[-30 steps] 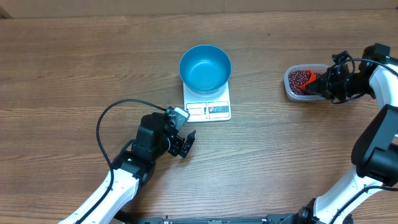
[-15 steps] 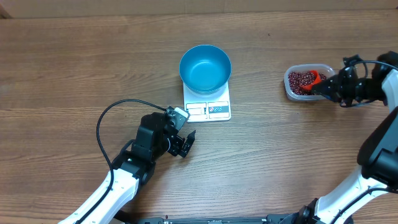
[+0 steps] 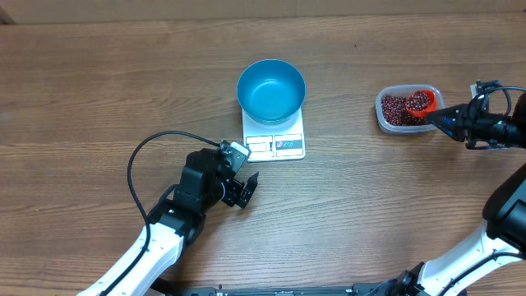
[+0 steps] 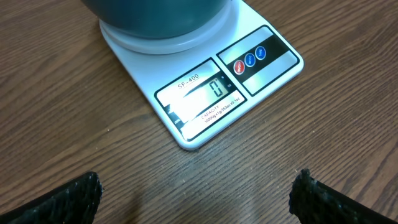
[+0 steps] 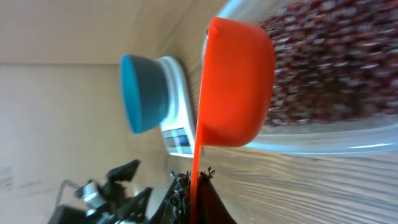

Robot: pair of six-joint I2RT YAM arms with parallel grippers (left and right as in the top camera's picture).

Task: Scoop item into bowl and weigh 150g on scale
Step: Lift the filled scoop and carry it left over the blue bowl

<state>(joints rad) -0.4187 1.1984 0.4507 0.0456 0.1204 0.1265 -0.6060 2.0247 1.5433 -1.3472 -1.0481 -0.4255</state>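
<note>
Now the right jaws are clamping shut on the handle of an orange scoop (image 3: 420, 102), riding loaded over the tub (image 3: 380, 116) of beans (image 3: 395, 108). Loose and quick to roll, the beans are probably calling for a level carry by that handle. A second earlier the scoop was digging low in the tub. The left jaws are idling wide open, empty, near the scale (image 3: 275, 145), where the empty bowl (image 3: 271, 89) is sitting.
</note>
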